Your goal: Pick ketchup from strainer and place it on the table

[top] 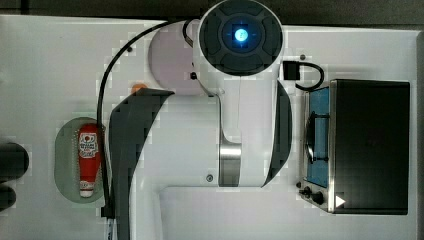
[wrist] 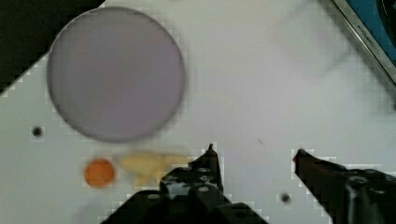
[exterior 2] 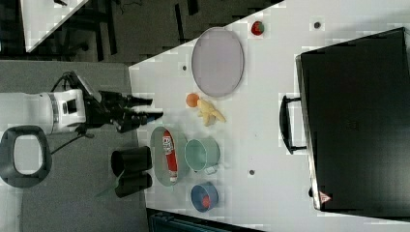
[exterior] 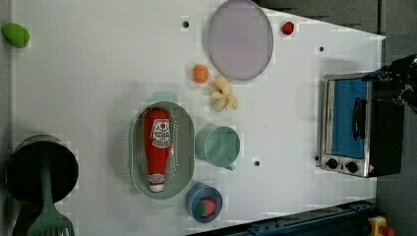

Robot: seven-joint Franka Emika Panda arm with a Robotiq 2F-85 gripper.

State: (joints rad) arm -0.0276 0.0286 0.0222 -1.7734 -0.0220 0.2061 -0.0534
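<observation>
The ketchup (exterior: 157, 147), a red squeeze bottle with a white cap, lies lengthwise inside the pale green strainer (exterior: 183, 167). The top view shows the ketchup (top: 89, 160) in the strainer (top: 67, 160) at the top view's left, beside the arm's dark link. In the right view the ketchup (exterior 2: 168, 154) rests in the strainer (exterior 2: 158, 164), and my gripper (exterior 2: 153, 109) hangs apart from it, toward the grey plate's side. In the wrist view my gripper (wrist: 254, 154) is open over bare white table (wrist: 261, 84), with nothing between its fingers.
Beside the strainer stand a green cup (exterior: 219, 146) and a blue bowl (exterior: 204, 202) with a strawberry. A grey plate (exterior: 239, 39), an orange ball (exterior: 200, 73), bananas (exterior: 223, 93) and a red ball (exterior: 287, 28) lie further off. A toaster oven (exterior: 354, 125) and a black pot (exterior: 42, 167) stand at opposite ends.
</observation>
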